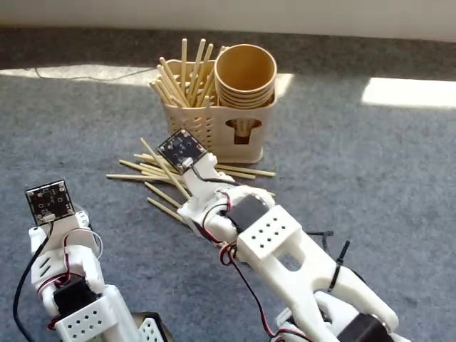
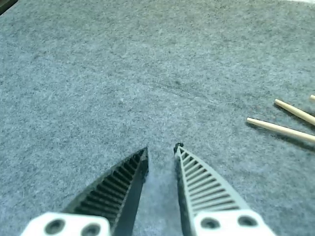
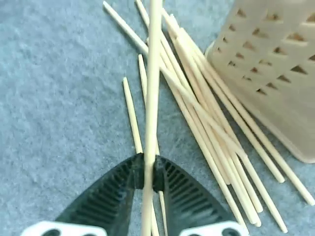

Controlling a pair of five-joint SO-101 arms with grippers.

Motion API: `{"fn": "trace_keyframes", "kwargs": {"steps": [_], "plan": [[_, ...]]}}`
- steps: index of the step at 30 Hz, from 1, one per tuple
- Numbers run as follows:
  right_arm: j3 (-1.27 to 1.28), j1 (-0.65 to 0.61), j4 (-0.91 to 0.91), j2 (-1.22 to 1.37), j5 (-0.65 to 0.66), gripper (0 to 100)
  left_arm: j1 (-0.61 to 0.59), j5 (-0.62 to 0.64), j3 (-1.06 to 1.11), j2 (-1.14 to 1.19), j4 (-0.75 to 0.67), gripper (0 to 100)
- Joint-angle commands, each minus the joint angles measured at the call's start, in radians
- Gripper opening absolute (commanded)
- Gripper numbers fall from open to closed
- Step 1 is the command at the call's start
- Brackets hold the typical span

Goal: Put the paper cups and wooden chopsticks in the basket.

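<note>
Wooden chopstick (image 3: 153, 73) pinched in my right gripper (image 3: 149, 169), jaws closed tight on its shaft, above the loose chopsticks (image 3: 206, 123) scattered on the grey carpet (image 2: 123, 73) just on the near side of the basket (image 1: 214, 135). The basket stands at the far middle, stowed chopsticks (image 1: 182, 82) bristling from its left compartment, a stack of paper cups (image 1: 246, 71) in its right. My left gripper (image 2: 161, 152) hangs at the near left, jaws a little apart and empty. Done well, I judge, this means lifting clear of the pile, tipping the stick upright, and releasing over the left compartment, not the cups.
</note>
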Motion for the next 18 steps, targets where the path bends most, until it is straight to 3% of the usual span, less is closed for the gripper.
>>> {"fn": "trace_keyframes", "kwargs": {"steps": [1, 12, 18], "plan": [[0.059, 0.035, -0.11, -0.153, -0.009, 0.5, 0.013, -0.009, 0.019, -0.005, -0.006, 9], [0.191, 0.077, -0.297, -0.432, -0.006, 0.5, 0.016, -0.009, 0.019, -0.005, -0.006, 9], [0.191, 0.079, -0.499, -0.503, -0.003, 0.5, 0.016, -0.009, 0.019, -0.004, -0.006, 9]]}}
